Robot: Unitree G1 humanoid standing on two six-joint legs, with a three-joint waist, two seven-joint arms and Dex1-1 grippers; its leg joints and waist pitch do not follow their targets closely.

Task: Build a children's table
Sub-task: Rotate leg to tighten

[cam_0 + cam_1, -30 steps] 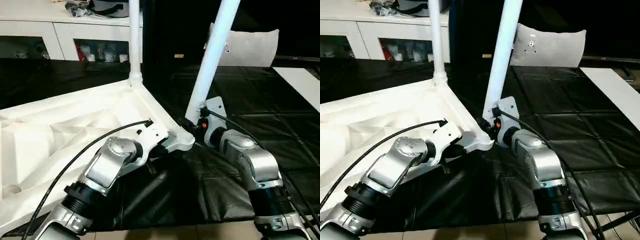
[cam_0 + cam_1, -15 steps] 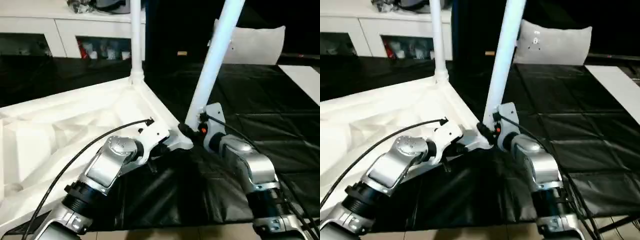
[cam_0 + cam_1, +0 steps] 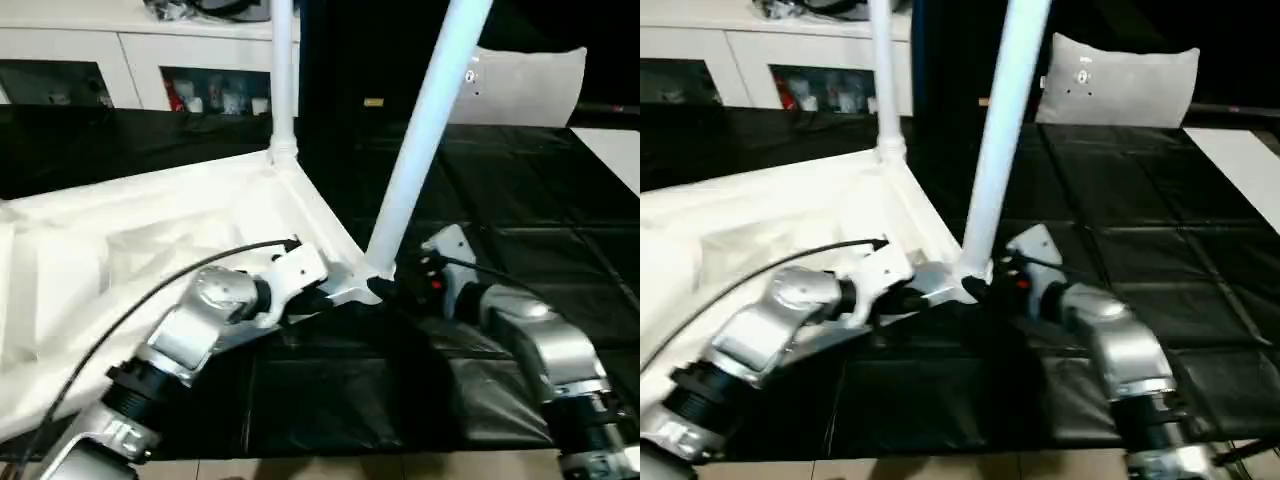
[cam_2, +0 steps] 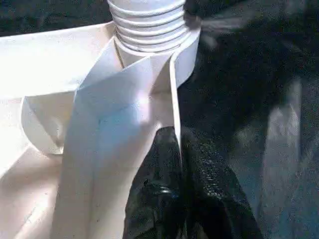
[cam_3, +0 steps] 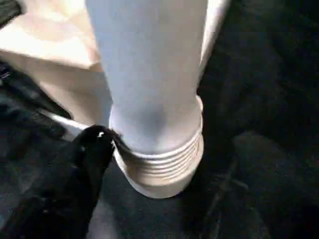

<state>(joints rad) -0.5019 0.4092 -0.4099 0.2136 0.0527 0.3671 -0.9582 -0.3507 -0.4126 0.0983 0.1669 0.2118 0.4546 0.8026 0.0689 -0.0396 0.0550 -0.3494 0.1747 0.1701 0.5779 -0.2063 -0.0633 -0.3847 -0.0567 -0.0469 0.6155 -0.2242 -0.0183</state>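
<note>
- Presently, the children's table (image 3: pixel 150 230) is seen lying upside down on a black sheet (image 3: pixel 520 200), its ribbed underside turned up; it spreads from the middle of the head view out towards 9 o'clock
- Two legs are stood in its sockets: a far leg (image 3: pixel 283 70) rises upright at 12 o'clock, and a near leg (image 3: pixel 425 140) leans towards 1 o'clock from the corner socket (image 3: pixel 355 290) close to the middle
- The left gripper (image 4: pixel 175 137) is clenched on the table's thin edge wall just beside that corner socket, one black finger on each side of the wall
- The left forearm is brought in from 7 o'clock
- The right gripper (image 3: pixel 390 288) is held at the foot of the near leg, against its ribbed collar, with the right forearm coming in from 5 o'clock; it is opening, not grasping
- A white pillow (image 3: pixel 530 85) is propped at 1 o'clock, well apart from the table
- White glass-door cabinets (image 3: pixel 130 70) are lined along the back at 11 o'clock
</note>
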